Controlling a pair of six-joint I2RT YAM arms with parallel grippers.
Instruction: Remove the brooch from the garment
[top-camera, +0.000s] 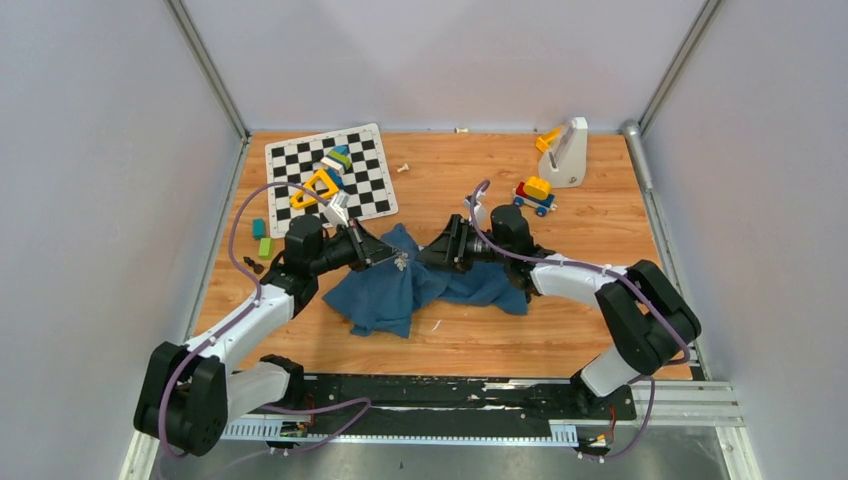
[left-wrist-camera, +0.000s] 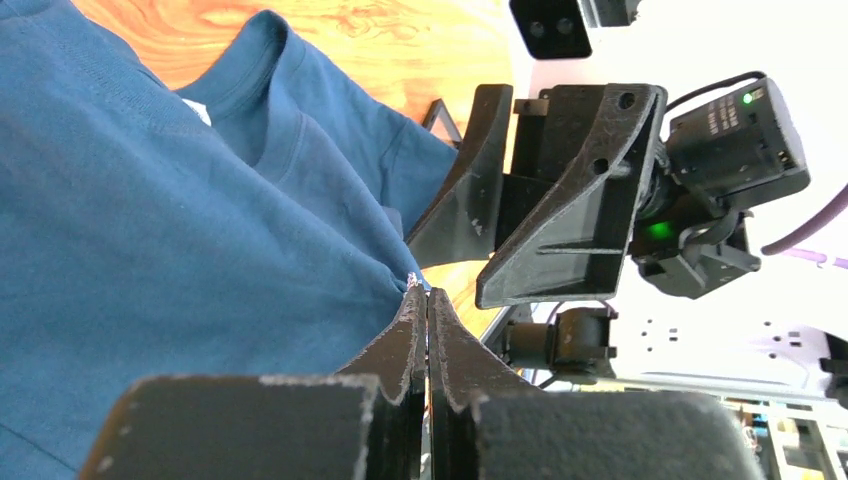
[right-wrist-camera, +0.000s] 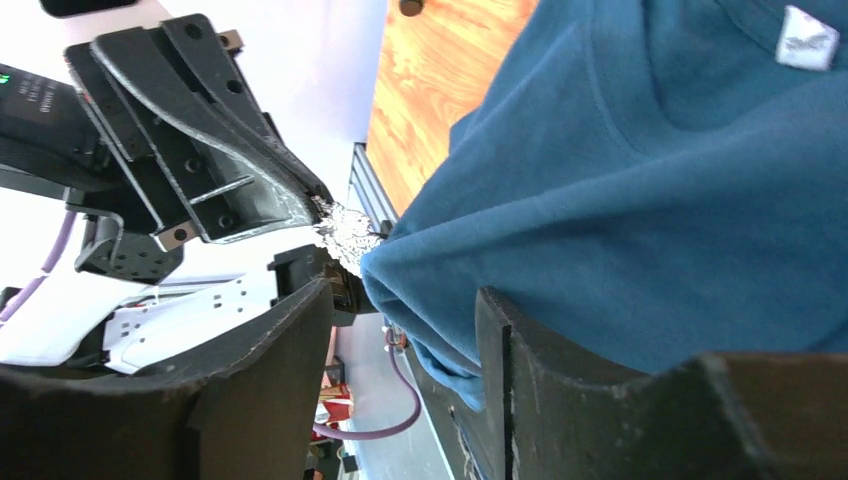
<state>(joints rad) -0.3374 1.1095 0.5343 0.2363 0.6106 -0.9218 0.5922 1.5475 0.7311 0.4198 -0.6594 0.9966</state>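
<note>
The teal-blue garment (top-camera: 420, 290) lies crumpled at the table's middle. The brooch (top-camera: 400, 262) is a tiny silvery ornament on a raised fold of it. My left gripper (top-camera: 390, 258) is shut, and its tips (left-wrist-camera: 425, 292) pinch the brooch (left-wrist-camera: 412, 281) at the cloth's edge. In the right wrist view the brooch (right-wrist-camera: 345, 232) glitters between the left gripper's tip (right-wrist-camera: 300, 205) and the garment (right-wrist-camera: 620, 200). My right gripper (top-camera: 430, 255) faces the left one from the right. It (right-wrist-camera: 400, 315) is open, with a fold of garment just ahead of its fingertips (right-wrist-camera: 500, 340), not pinched.
A chequered board (top-camera: 372, 195) with coloured toy pieces lies at the back left. Small green blocks (top-camera: 262, 240) lie left of the left arm. A toy car (top-camera: 535, 195) and a white stand (top-camera: 570, 150) are at the back right. A white label (right-wrist-camera: 806, 38) shows inside the garment's collar.
</note>
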